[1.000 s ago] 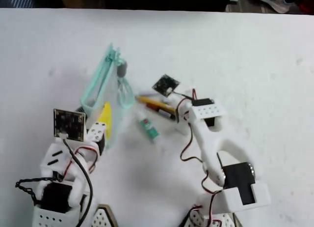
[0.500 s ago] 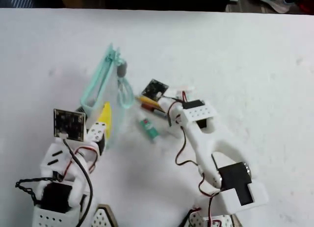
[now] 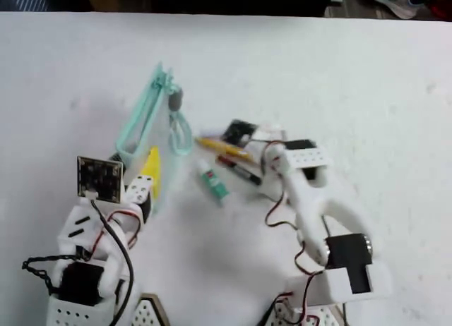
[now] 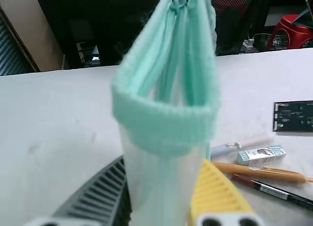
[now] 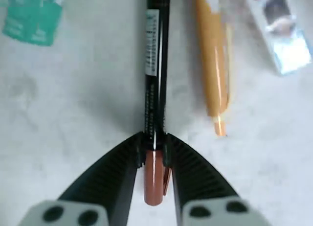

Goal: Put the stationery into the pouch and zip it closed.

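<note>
Plainly, the pouch (image 3: pixel 150 125), see-through with mint-green trim, sits toward the left side of the desk (image 3: pixel 367 93) as the high view shows it. Its long side runs from the left arm away toward the far edge. In the left wrist view its mouth gapes open, the green band forming a loop. We see the left end effector (image 4: pixel 161 192) clamped on the pouch's clear wall just below that band, with a grey finger (image 4: pixel 102 199) on one side and a yellow finger (image 4: pixel 215 192) on the other. The stationery lies on the desk just beside the pouch, between the two arms. An orange pen (image 3: pixel 219 147) has one end near the pouch's trim, and a black pen (image 3: pixel 239 168) lies beside it without touching it. A green-and-white tube (image 3: pixel 213 183) sits a little apart, nearer the arms' bases. The right end effector (image 5: pixel 154 145) is closed around the brown-capped end of the black pen, which runs straight out from between its dark fingers (image 5: pixel 112 169). We cannot tell whether that pen is lifted off the desk. In the right wrist view a pale blue piece (image 5: pixel 283 37) lies beyond the orange pen, apart from it.
</note>
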Controlling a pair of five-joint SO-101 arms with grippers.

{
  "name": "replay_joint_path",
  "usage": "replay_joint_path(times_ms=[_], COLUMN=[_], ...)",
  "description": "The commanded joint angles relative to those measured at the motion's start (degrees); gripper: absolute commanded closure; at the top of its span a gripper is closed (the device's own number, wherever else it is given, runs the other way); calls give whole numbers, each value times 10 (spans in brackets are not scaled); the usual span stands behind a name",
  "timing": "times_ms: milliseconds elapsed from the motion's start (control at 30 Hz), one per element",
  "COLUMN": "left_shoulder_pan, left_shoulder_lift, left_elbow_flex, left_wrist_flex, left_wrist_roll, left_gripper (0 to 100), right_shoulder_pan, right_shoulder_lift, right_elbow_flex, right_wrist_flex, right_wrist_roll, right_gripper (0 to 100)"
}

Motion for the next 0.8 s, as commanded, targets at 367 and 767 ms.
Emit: replay_joint_path(times_ms=[367,767], left_shoulder_pan=[0,0], left_shoulder_lift=[4,4], left_elbow_flex=[-2,-2], left_wrist_flex=[-14,-14], left_wrist_roll=[7,7], left_gripper=[866,866], right_shoulder_pan=[-38,-85], right_shoulder_lift=[-98,-25], right_elbow_flex=[-9,4], right_wrist_flex=[88,-13], right_wrist_roll=[-43,-47], right_gripper=[825,825])
